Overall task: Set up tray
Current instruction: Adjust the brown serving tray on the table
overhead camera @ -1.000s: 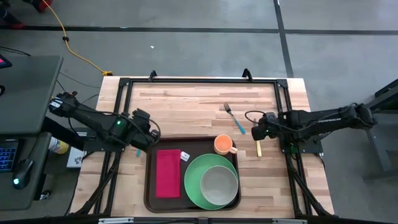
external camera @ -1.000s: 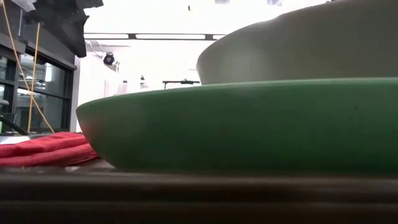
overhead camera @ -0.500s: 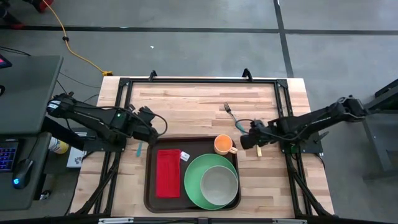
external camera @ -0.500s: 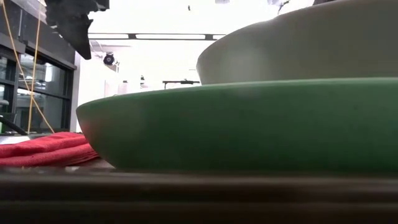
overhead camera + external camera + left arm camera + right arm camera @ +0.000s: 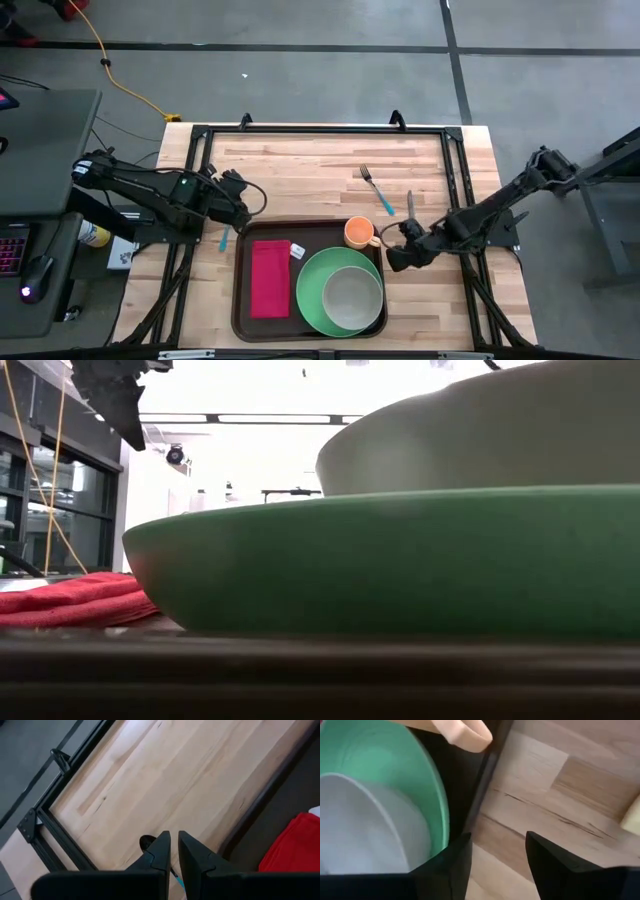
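1. The right gripper [image 5: 393,257] hangs low over the bare wood just beside the right rim of the tray [image 5: 240,290], its arm stretched in from the table's right edge; the wrist view shows its two dark fingers [image 5: 452,865] parted with nothing between them.
2. The left gripper [image 5: 240,213] sits over the wood just off the tray's far-left corner, its fingers [image 5: 160,852] nearly together with only a thin slit between them; a teal-handled utensil [image 5: 222,240] lies just below, and it is not gripped.
3. The tray, dark brown plastic with rounded corners and a raised rim, lies at the near middle of the butcher-block table [image 5: 300,170].
4. On it rest a folded red napkin [image 5: 269,278], a glossy green plate [image 5: 312,290] carrying a grey bowl [image 5: 352,297], and an orange cup [image 5: 359,233].
5. A teal-handled fork [image 5: 377,189] and a knife [image 5: 410,207] lie on the wood beyond the right gripper, apart from it.
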